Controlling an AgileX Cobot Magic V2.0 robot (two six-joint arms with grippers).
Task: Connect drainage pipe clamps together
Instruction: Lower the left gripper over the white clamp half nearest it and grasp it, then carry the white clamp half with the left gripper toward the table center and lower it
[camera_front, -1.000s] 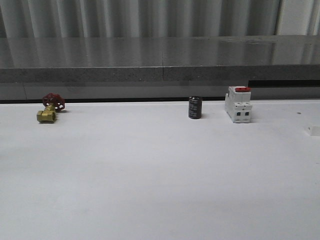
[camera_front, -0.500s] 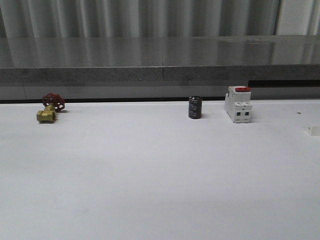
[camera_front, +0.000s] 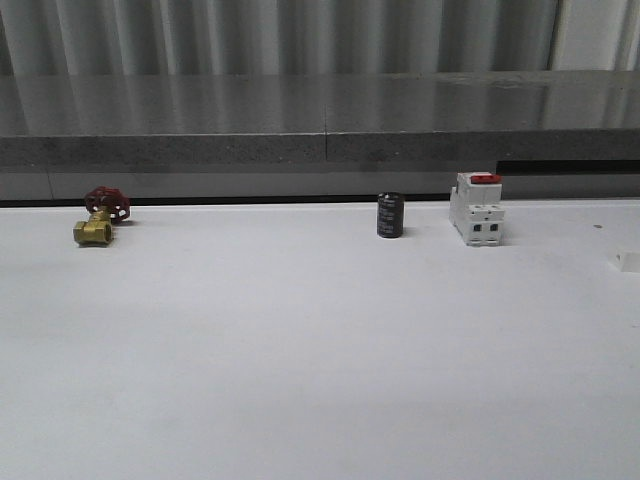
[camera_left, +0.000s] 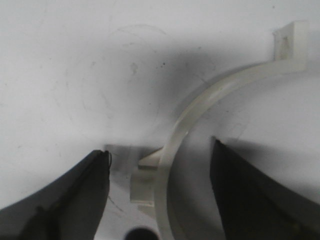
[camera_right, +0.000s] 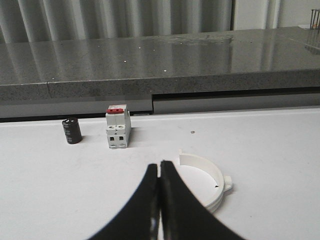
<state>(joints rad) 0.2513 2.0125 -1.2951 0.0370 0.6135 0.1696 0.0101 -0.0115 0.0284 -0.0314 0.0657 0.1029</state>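
Note:
In the left wrist view one white drainage pipe clamp (camera_left: 200, 102) lies flat on the white table, a small tab (camera_left: 291, 39) at its far end. My left gripper (camera_left: 160, 146) is open and straddles the clamp's curved rim, with dark fingers (camera_left: 75, 195) on either side, not pressing it. In the right wrist view the other white half-ring clamp (camera_right: 202, 161) rests on the table just beyond and beside my right gripper (camera_right: 160, 164). That gripper is shut, with nothing between its fingers.
Along the table's far edge stand a brass valve with a red handwheel (camera_front: 98, 222), a black cylinder (camera_front: 390, 215) and a white block with a red top (camera_front: 477, 208). A small white piece (camera_front: 628, 262) pokes in at the right edge. A grey ledge (camera_front: 320, 150) runs behind.

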